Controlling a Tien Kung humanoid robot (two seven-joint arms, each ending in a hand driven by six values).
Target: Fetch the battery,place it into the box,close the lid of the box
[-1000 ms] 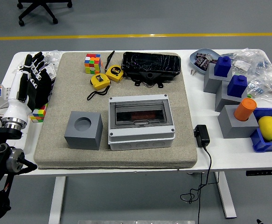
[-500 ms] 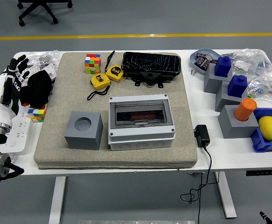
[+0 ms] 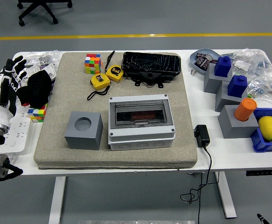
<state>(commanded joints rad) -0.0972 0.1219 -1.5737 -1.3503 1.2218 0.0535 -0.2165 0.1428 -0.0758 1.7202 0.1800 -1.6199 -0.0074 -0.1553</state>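
One box (image 3: pixel 142 120) sits at the middle of the grey mat (image 3: pixel 117 154), its tinted lid shut flat and square to the robot's side, so its contents are hard to make out; a reddish shape shows dimly through the lid and may be the battery, though the view is too poor to be sure. No loose battery can be picked out with confidence elsewhere on the bench (image 3: pixel 205 154). If the battery is inside, the job looks finished.

Just to the left of the box stands a grey block (image 3: pixel 83 130) with a round socket in its top, empty, which looks like a holder where the battery could have stood. Behind the box lie two yellow tape measures (image 3: pixel 100 81), a colour cube (image 3: pixel 92 63) and a black case (image 3: pixel 150 66), all clear of the working line.

Left hand (image 3: pixel 5 84) hangs over the bench's left edge, well apart from the box, fingers straight and loosely spread, holding nothing, beside a black cloth (image 3: pixel 35 88). That parked pose suits an arm out of the way. Only a dark fingertip of the right hand is in view, at the bottom right corner.
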